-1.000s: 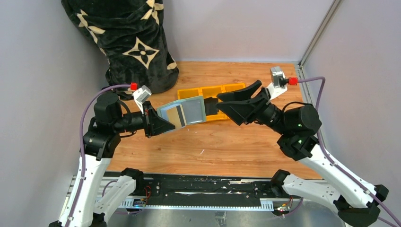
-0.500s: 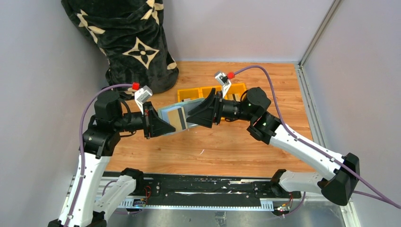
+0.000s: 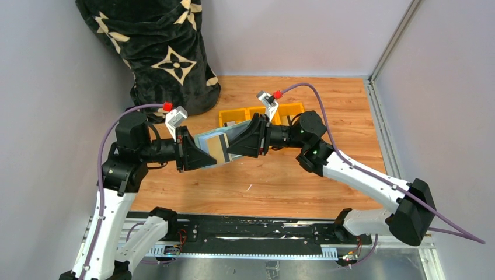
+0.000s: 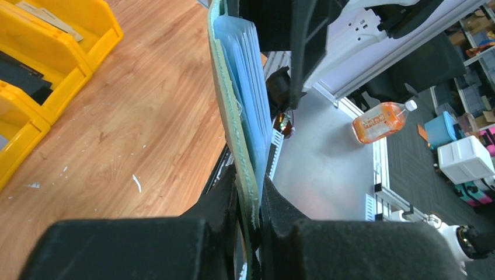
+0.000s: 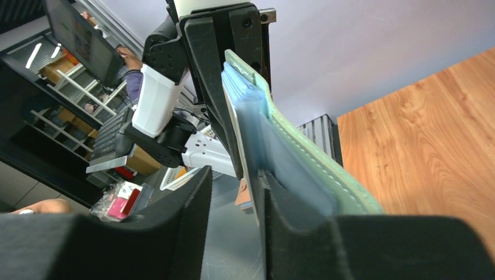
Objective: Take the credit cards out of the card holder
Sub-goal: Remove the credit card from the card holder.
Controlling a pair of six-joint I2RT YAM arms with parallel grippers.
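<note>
Currently your left gripper [image 4: 248, 195] clamps the card holder [image 3: 211, 146] aloft over the table [image 3: 280, 181]; right gripper [image 5: 233, 175] stands narrowly open at the cards [image 5: 239, 149]. Pinch one card only, pull straight.

Wooden table top [image 3: 280, 181], light plank grain, enclosed at the back and both sides by plain pale grey walls [image 3: 292, 35], with an aluminium post [image 3: 392, 41] at the far right corner. Black plush sack [image 3: 157, 46] with cream star motifs, standing in the far left corner. Dark grey floor [image 4: 417, 146] beyond the table, carrying white storage boxes [image 4: 464, 160]; lighting even.
</note>
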